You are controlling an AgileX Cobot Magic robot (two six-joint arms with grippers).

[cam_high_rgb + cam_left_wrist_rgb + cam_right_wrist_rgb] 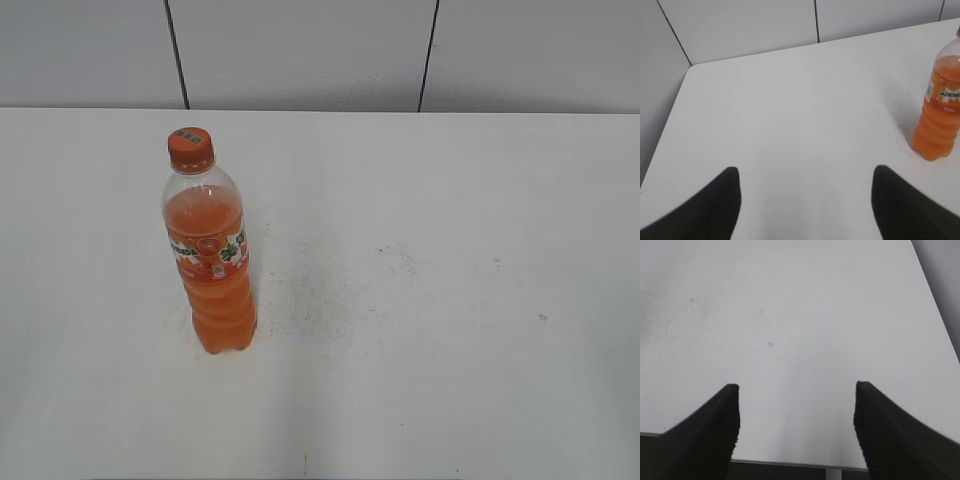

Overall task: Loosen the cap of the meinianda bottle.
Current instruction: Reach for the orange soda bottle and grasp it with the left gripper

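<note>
The meinianda bottle (210,262) stands upright on the left part of the white table (420,300), holding orange drink. Its orange cap (190,149) with dark lettering sits on top. The bottle also shows at the right edge of the left wrist view (940,107), where the cap is cut off. My left gripper (805,172) is open and empty, well to the left of the bottle. My right gripper (796,387) is open and empty over the table's near edge. Neither gripper shows in the exterior view.
A grey panelled wall (300,50) runs behind the table. The table's left corner (690,67) and left edge show in the left wrist view. The table's front edge (790,462) and right edge (935,315) show in the right wrist view.
</note>
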